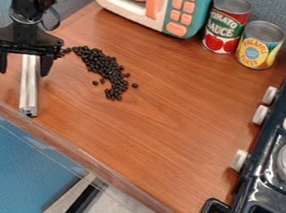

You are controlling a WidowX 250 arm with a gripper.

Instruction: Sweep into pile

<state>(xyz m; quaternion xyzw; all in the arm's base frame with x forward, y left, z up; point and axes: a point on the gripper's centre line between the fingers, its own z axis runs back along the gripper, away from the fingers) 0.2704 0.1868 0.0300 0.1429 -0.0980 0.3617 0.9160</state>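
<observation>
Well, beans [104, 66] (inside counter edge [96, 164])

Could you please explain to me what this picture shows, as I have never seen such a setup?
This is one picture, from a fixed camera looking down at a slant on a wooden counter. The black machine at the upper left is a robot arm, ending in a two-finger gripper. Its fingers stand apart, with a silvery bar between them; I can't tell whether it is gripped. Beside it lie small dark beads in a curved band. Behind are a toy microwave and two cans; a stove is at right.
</observation>
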